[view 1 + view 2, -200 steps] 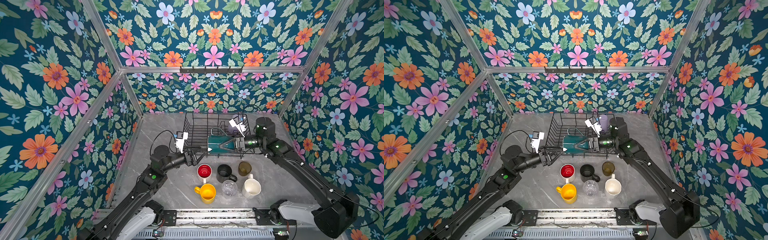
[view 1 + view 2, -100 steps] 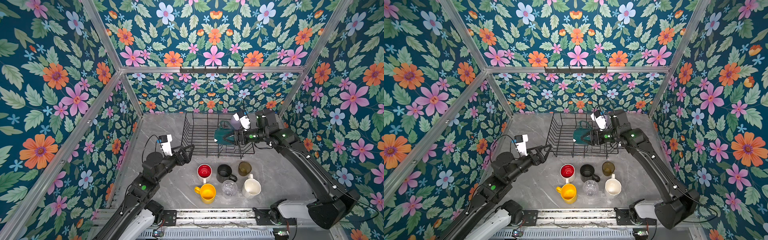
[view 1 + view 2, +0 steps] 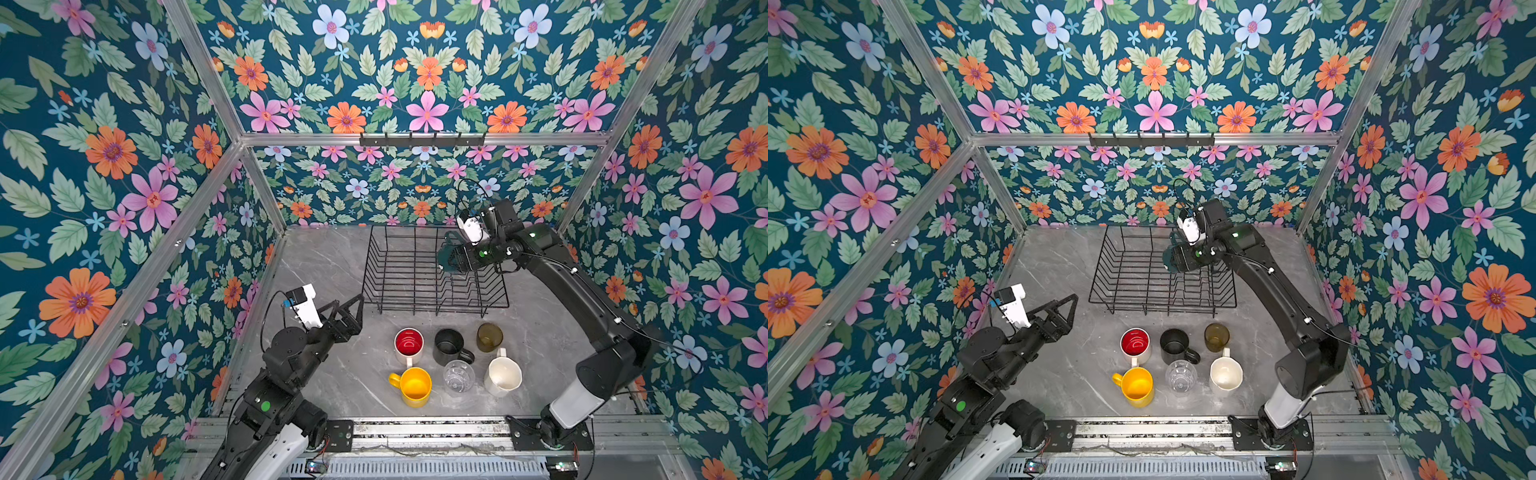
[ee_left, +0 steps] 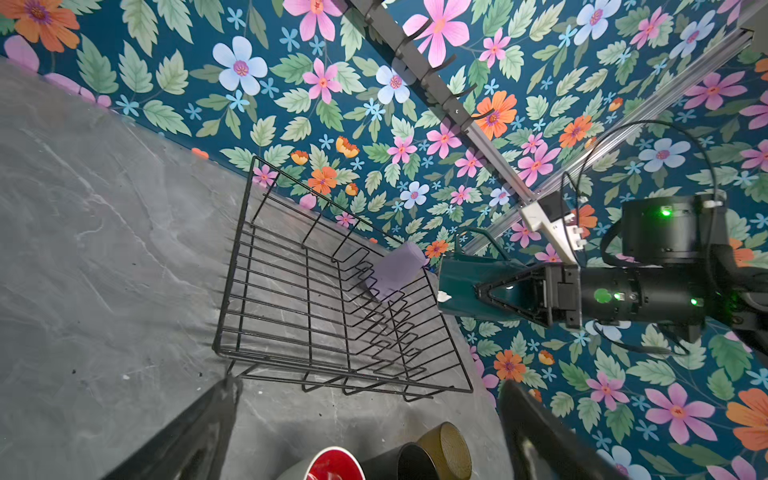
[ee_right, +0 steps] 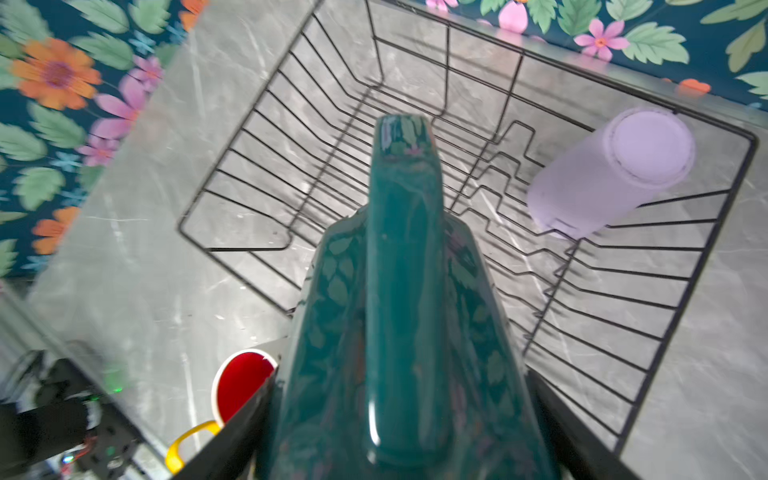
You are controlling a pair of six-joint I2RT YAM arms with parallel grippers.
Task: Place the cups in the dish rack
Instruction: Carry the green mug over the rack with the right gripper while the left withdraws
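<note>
Waiting cups: six stand mouth-up in two rows near the table's front edge. In front are the yellow mug [image 3: 415,386], clear glass tumbler [image 3: 458,376] and cream-white mug [image 3: 503,376]. Behind them are the red-lined white mug [image 3: 408,343], black mug [image 3: 448,345] and olive-brown tumbler [image 3: 489,336]. I reckon they are grouped where either arm can reach.
Left gripper [image 3: 357,311]: jaws spread wide, holding nothing, just off the dish rack's near left corner. I judge it parked out of the way, ready for a cup.
Dish rack [image 3: 376,270]: toward the table's far edge.
Right gripper [image 4: 482,291]: jaws clamped across the dark green mug [image 4: 457,276], handle towards the far wall, above the rack's right side. I think it is held high to clear the divider wires.
Lilac tumbler [image 5: 611,170]: base up, leaning in the rack's far right corner, which leaves the middle free.
</note>
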